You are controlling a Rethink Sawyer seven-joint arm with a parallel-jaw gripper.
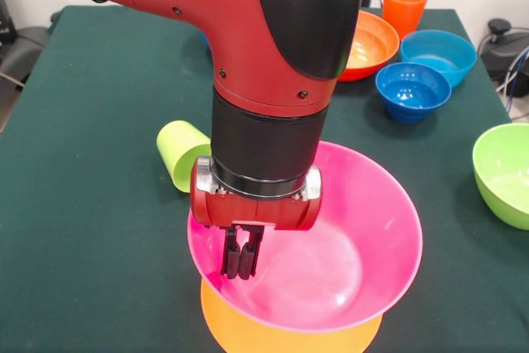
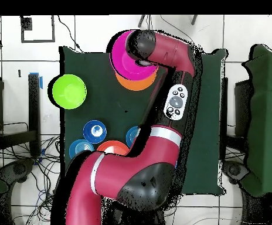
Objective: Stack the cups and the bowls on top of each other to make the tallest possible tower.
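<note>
The large pink bowl (image 1: pixel 331 245) sits upright on top of the large light-orange bowl (image 1: pixel 248 332) at the table's near edge; both also show in the overhead view, pink (image 2: pixel 125 53) over orange (image 2: pixel 137 82). My gripper (image 1: pixel 242 258) reaches down inside the pink bowl at its left wall, its black fingers (image 1: pixel 232 260) close together and holding nothing. The lime-green cup (image 1: pixel 180 153) lies on its side just behind the pink bowl. The ribbed orange cup (image 1: pixel 405 6) stands upright at the far right.
A red-orange bowl (image 1: pixel 370 43), a medium blue bowl (image 1: pixel 440 55) and a small blue bowl (image 1: pixel 413 90) sit together at the far right. A lime-green bowl (image 1: pixel 504 173) stands at the right edge. The arm hides part of the table's middle.
</note>
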